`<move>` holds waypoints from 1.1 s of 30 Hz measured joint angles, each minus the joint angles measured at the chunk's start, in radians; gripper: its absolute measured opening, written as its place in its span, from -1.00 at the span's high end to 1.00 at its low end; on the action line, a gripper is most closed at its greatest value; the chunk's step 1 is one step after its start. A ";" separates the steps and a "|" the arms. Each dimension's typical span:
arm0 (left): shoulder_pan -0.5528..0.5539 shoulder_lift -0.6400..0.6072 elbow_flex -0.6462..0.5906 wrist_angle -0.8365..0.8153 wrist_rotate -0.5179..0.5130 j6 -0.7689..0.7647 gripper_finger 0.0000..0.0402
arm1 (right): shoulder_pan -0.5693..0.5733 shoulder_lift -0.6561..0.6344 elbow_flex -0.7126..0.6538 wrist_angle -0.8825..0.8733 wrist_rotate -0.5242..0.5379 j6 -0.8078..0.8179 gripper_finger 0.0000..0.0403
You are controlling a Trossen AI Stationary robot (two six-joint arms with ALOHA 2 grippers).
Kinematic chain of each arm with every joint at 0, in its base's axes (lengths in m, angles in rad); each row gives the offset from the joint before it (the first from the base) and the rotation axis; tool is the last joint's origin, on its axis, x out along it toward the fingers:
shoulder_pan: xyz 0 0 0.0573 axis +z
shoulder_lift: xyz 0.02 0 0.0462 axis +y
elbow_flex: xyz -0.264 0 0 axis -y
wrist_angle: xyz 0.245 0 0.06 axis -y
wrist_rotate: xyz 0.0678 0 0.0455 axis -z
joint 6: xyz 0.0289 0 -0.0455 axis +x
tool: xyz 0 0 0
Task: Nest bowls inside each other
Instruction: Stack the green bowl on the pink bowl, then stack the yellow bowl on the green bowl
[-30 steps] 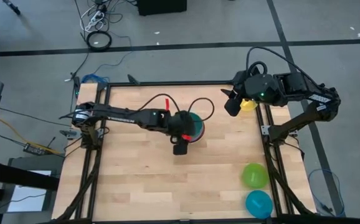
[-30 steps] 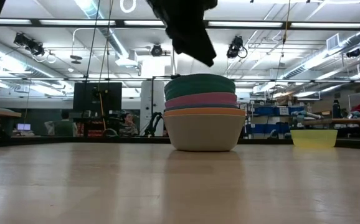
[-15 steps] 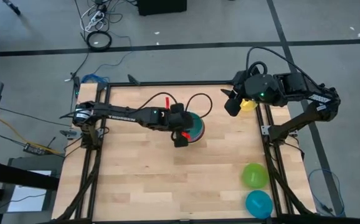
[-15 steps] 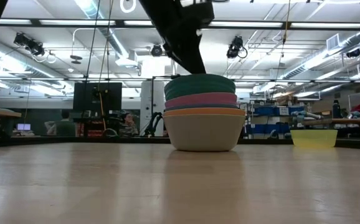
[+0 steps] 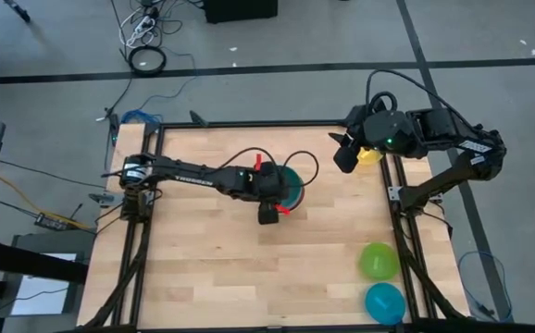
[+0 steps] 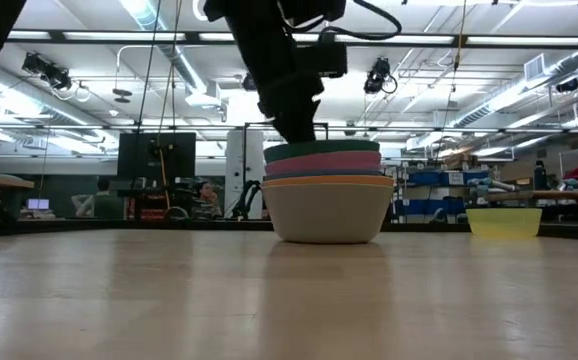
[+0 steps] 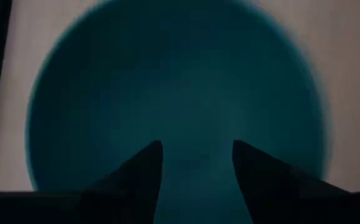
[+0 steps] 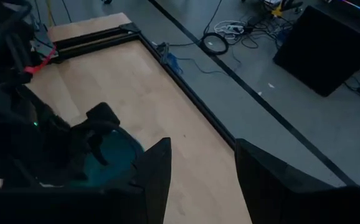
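Observation:
A stack of nested bowls (image 6: 329, 195) stands mid-table: grey-white (image 6: 329, 215) at the bottom, then orange (image 6: 329, 181), blue, pink (image 6: 329, 160) and teal (image 5: 292, 182) on top. My left gripper (image 7: 197, 144) is open and slants down into the hollow of the teal bowl (image 7: 180, 87) from the table's left side. My right gripper (image 8: 198, 149) hangs open and high at the far right, beside a yellow bowl (image 5: 370, 155) that rests on the table. My left gripper reaches with open fingers (image 7: 146, 163) down into the teal bowl's hollow, slanting from above and from the table's left. In the low view the bowl's rim (image 6: 299, 146) hides the fingertips. Whether they touch the bowl's inside, I cannot tell.
A lime green bowl (image 5: 379, 261) and a cyan bowl (image 5: 384, 302) sit upright at the near right corner. A black frame (image 5: 249, 124) rims the table. Bare wood lies left of and in front of the stack.
My left gripper has come down and tipped steeper, from above the stack into the teal bowl. The teal bowl, which stood high on the pink one, now sits lower, with only its rim band showing. My right arm has kept still.

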 joint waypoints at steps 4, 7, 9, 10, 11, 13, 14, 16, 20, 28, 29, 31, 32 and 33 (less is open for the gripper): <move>-0.010 -0.020 0.000 -0.009 -0.059 0.018 -0.01 | 0.030 0.004 0.000 -0.007 -0.001 0.008 0.19; -0.010 -0.082 0.012 0.014 -0.074 0.023 -0.01 | 0.052 0.010 -0.008 -0.032 -0.001 0.034 0.19; -0.009 -0.135 0.013 0.025 -0.079 0.026 -0.01 | 0.064 0.012 -0.028 -0.063 0.000 0.070 0.19; -0.009 -0.156 0.013 0.022 -0.085 0.029 -0.01 | 0.066 0.013 -0.046 -0.073 0.000 0.094 0.19; -0.009 -0.182 0.013 0.014 -0.094 0.032 -0.01 | 0.071 0.013 -0.068 -0.083 -0.001 0.122 0.19; -0.009 -0.233 0.012 -0.027 -0.119 0.031 -0.01 | 0.086 0.014 -0.130 -0.118 -0.025 0.198 0.19; -0.009 -0.266 0.012 -0.045 -0.132 0.029 -0.01 | 0.097 0.014 -0.168 -0.128 -0.052 0.243 0.19; -0.011 -0.334 -0.005 -0.065 -0.144 0.023 -0.01 | 0.134 0.011 -0.262 -0.138 -0.113 0.349 0.19; -0.011 -0.498 -0.099 -0.044 -0.155 0.002 -0.01 | 0.254 -0.002 -0.477 -0.137 -0.221 0.623 0.19; -0.011 -0.779 -0.296 0.075 -0.185 -0.028 -0.01 | 0.448 -0.064 -0.742 -0.191 -0.163 1.136 0.19; -0.011 -0.800 -0.310 0.094 -0.185 -0.031 -0.01 | 0.434 -0.077 -0.756 -0.195 -0.159 1.146 0.19; -0.011 -0.831 -0.332 0.113 -0.184 -0.043 -0.01 | 0.379 -0.102 -0.784 -0.225 -0.196 1.139 0.19; -0.011 -0.838 -0.339 0.118 -0.184 -0.052 -0.01 | 0.338 -0.111 -0.799 -0.242 -0.235 1.114 0.19; -0.012 -0.844 -0.344 0.123 -0.183 -0.057 -0.01 | 0.291 -0.117 -0.817 -0.250 -0.267 1.082 0.19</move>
